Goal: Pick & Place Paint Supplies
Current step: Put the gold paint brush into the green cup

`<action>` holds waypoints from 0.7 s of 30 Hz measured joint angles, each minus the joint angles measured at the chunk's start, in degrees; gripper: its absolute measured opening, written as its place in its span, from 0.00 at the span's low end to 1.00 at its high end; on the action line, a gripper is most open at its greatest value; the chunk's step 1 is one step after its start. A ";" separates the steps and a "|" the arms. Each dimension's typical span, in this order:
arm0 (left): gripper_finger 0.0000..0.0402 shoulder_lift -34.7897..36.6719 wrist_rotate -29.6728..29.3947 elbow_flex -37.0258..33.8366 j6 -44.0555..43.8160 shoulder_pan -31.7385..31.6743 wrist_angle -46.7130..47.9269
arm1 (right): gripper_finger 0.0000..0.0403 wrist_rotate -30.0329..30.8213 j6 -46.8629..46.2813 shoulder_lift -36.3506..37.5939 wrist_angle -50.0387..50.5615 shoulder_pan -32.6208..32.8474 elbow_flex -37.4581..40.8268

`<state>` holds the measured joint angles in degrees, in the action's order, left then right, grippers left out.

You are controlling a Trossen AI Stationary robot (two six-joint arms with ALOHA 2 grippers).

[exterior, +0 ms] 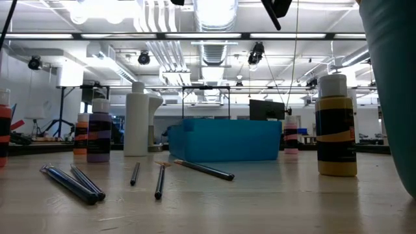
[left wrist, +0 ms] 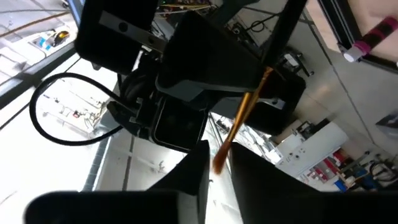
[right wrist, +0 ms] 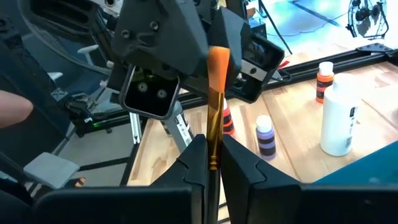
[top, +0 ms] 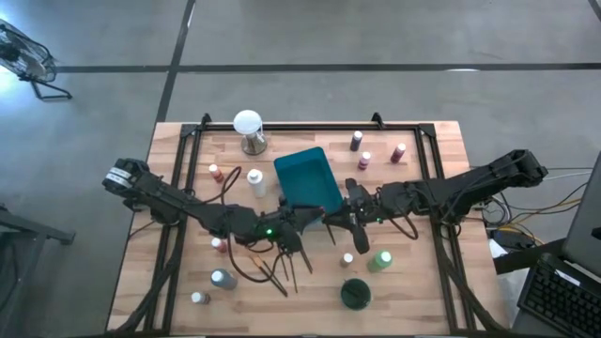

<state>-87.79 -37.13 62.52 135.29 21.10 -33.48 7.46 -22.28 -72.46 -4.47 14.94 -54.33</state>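
An orange-tipped brush (right wrist: pixel 215 106) hangs in the air over the table's middle, between my two grippers. My right gripper (right wrist: pixel 211 163) is shut on it. My left gripper (left wrist: pixel 218 169) faces it from the other side. Its fingers stand a little apart on either side of the brush's orange end (left wrist: pixel 219 163). In the high view the two grippers meet just in front of the teal tray (top: pixel 308 178). Other brushes (exterior: pixel 159 182) lie flat on the table. Small bottles (top: pixel 364 160) stand around the tray. My right gripper pinches the brush's handle (right wrist: pixel 213 146) between its two fingers. The fingers come about level from the table's right side. The brush runs along them and juts out past the fingertips toward my left gripper, clear of the table. Whether my left gripper's fingers touch the brush's end, I cannot tell.
A white globe on a metal base (top: pixel 248 124) stands at the far edge. A white bottle (top: pixel 255 181) stands left of the tray. A green bottle (top: pixel 380 261) and a dark green cup (top: pixel 355 294) are near the front. A yellow bottle (exterior: pixel 336 127) stands close to the low camera.
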 joint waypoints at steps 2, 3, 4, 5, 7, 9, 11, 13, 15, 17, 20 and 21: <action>0.22 0.07 -1.43 0.00 -2.94 0.03 0.01 | 0.05 -0.01 0.02 0.79 0.86 0.05 0.00; 0.24 0.18 -2.90 0.00 -4.70 0.09 -0.03 | 0.05 0.01 0.02 1.29 1.79 0.08 0.00; 0.25 0.28 -4.64 0.00 -6.77 0.09 -0.16 | 0.05 0.02 0.01 1.95 2.51 0.22 0.00; 0.27 0.56 -6.69 0.00 -8.93 0.09 -0.19 | 0.05 0.05 0.05 2.65 3.56 0.49 0.00; 0.29 1.26 -10.98 0.00 -13.83 0.07 -0.48 | 0.05 0.91 1.21 3.89 4.80 1.49 0.00; 0.31 2.49 -15.04 0.00 -18.88 0.05 -0.34 | 0.05 3.17 3.45 4.99 5.21 3.43 0.00; 0.31 4.02 -17.58 -0.01 -25.36 0.02 -0.32 | 0.05 6.88 5.21 6.03 5.25 5.82 -0.03; 0.32 5.62 -18.36 -0.15 -32.72 -0.02 0.10 | 0.05 11.35 6.89 6.87 5.36 8.68 -0.25; 0.32 7.45 -18.46 -0.58 -40.04 -0.02 1.79 | 0.05 16.82 8.53 7.15 5.21 11.81 -0.72; 0.32 9.33 -18.42 -1.23 -48.10 -0.02 4.25 | 0.05 22.57 10.19 7.15 5.16 15.40 -1.01; 0.31 12.06 -18.19 -2.98 -61.67 -0.11 7.67 | 0.05 31.71 11.82 6.24 3.92 20.75 -1.46; 0.31 12.96 -18.08 -3.83 -65.90 -0.13 8.93 | 0.05 34.78 12.39 5.74 2.85 22.52 -1.46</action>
<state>-74.83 -55.21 58.69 69.39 20.97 -24.55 42.25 -9.89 -66.71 -1.63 37.46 -55.79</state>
